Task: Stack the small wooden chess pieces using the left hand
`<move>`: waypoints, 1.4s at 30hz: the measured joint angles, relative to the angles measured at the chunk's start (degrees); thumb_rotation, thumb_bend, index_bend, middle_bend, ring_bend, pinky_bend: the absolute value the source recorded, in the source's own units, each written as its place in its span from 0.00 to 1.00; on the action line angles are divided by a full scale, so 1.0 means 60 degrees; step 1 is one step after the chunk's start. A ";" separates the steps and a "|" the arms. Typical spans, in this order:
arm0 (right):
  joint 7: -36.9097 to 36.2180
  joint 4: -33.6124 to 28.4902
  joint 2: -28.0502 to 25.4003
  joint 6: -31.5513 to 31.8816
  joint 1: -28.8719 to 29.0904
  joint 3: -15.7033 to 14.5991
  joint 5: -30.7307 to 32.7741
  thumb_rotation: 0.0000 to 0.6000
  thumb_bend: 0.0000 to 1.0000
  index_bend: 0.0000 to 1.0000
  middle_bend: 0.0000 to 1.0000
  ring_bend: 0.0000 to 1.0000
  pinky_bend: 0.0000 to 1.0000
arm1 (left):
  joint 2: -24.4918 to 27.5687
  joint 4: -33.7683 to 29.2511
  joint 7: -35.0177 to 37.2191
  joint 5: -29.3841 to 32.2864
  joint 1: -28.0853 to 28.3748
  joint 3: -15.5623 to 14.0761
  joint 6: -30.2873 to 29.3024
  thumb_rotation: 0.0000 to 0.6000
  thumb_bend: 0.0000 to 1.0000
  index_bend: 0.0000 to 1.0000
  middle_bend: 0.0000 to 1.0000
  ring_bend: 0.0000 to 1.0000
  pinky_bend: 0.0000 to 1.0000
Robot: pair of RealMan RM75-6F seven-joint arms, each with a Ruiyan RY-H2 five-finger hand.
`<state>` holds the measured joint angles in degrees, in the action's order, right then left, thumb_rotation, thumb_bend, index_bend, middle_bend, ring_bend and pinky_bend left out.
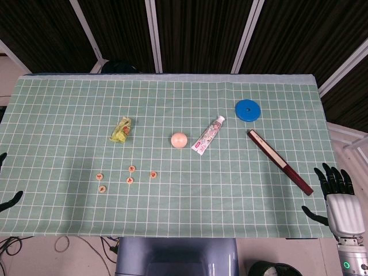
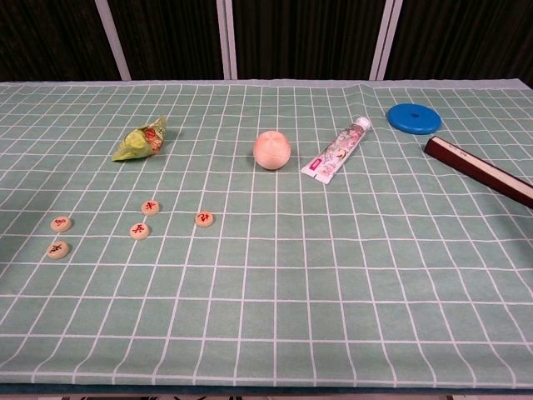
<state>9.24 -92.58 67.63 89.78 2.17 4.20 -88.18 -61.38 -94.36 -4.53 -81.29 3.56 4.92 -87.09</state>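
Observation:
Several small round wooden chess pieces with red marks lie flat and apart on the green grid cloth at the front left. One pair [image 1: 100, 176] [image 1: 102, 188] is furthest left, another pair [image 1: 131, 168] [image 1: 130, 180] is in the middle, and a single piece [image 1: 153, 174] lies to the right. The chest view shows the same pieces [image 2: 62, 223] [image 2: 140, 229] [image 2: 205, 218], none stacked. Only dark fingertips of my left hand [image 1: 10, 200] show at the left edge, well away from the pieces and holding nothing. My right hand [image 1: 339, 198] rests off the table's front right corner, fingers spread and empty.
A green candy wrapper [image 1: 121, 130], a peach ball [image 1: 179, 140], a toothpaste tube [image 1: 208, 135], a blue disc [image 1: 248, 109] and a dark red folded fan [image 1: 280, 161] lie across the middle and right of the table [image 1: 184, 213].

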 measured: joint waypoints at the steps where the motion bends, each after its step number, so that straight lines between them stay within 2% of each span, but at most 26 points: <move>1: 0.0000 -0.0002 0.0001 0.0002 0.0000 0.0001 -0.0001 1.00 0.23 0.12 0.01 0.00 0.00 | 0.0001 0.0005 0.0005 0.0010 -0.0001 0.0003 0.0002 1.00 0.17 0.05 0.00 0.00 0.00; 17: -0.0041 -0.0023 -0.0014 0.0018 -0.0014 0.0018 0.0030 1.00 0.23 0.12 0.01 0.00 0.00 | -0.0047 0.0082 0.0041 -0.0006 0.0076 -0.0019 0.0158 1.00 0.17 0.05 0.00 0.00 0.00; 33: -0.0145 -0.0088 -0.0036 0.0082 -0.0064 0.0049 0.0094 1.00 0.23 0.12 0.01 0.00 0.00 | -0.0067 0.0044 0.0388 -0.0566 0.0173 -0.0201 0.0205 1.00 0.17 0.07 0.00 0.00 0.00; 37: -0.0151 -0.0101 -0.0032 0.0091 -0.0072 0.0046 0.0092 1.00 0.23 0.12 0.01 0.00 0.00 | 0.0051 -0.0174 0.0386 -0.0867 0.0438 -0.0232 0.0489 1.00 0.16 0.08 0.00 0.00 0.00; 42: -0.0152 -0.0125 -0.0025 0.0069 -0.0070 0.0059 0.0130 1.00 0.23 0.12 0.01 0.00 0.00 | 0.0298 -0.0726 0.0279 -0.0894 0.1147 -0.0015 0.1346 1.00 0.15 0.09 0.00 0.00 0.00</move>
<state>8.32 -93.33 67.48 90.19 1.75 4.55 -87.40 -59.59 -98.72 -2.86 -86.66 10.44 4.83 -79.01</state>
